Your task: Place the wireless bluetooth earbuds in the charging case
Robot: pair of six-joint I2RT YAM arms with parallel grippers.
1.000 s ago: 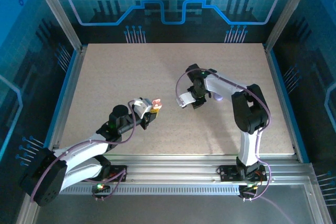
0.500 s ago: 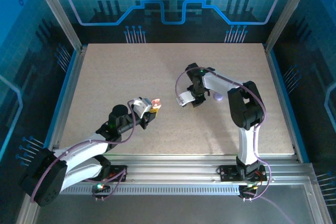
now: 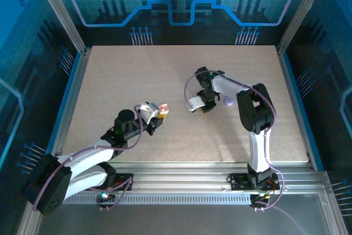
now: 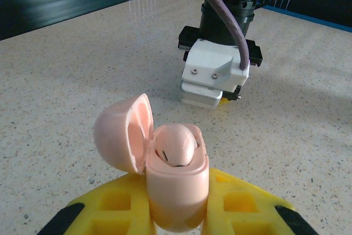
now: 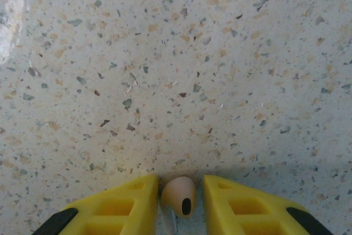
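My left gripper (image 4: 179,205) is shut on the pale pink charging case (image 4: 176,185), held upright above the table. Its lid (image 4: 118,133) is swung open to the left, and one pinkish earbud (image 4: 175,146) sits in the case. Seen from above, the case (image 3: 163,107) is at the tip of my left gripper (image 3: 160,115). My right gripper (image 5: 180,193) points straight down at the table with a second earbud (image 5: 179,195) between its yellow fingers (image 5: 124,205). The left finger touches the earbud; a thin gap shows at the right finger.
A small lavender round piece (image 3: 229,100) lies on the speckled table (image 3: 137,75) just right of my right gripper (image 3: 203,106). The right wrist's white body (image 4: 217,75) stands a short way beyond the held case. Metal rails and blue walls ring the table.
The right arm's elbow has swung left, closer over its own wrist, while its gripper stays low over the same spot. The left arm and case have not moved.
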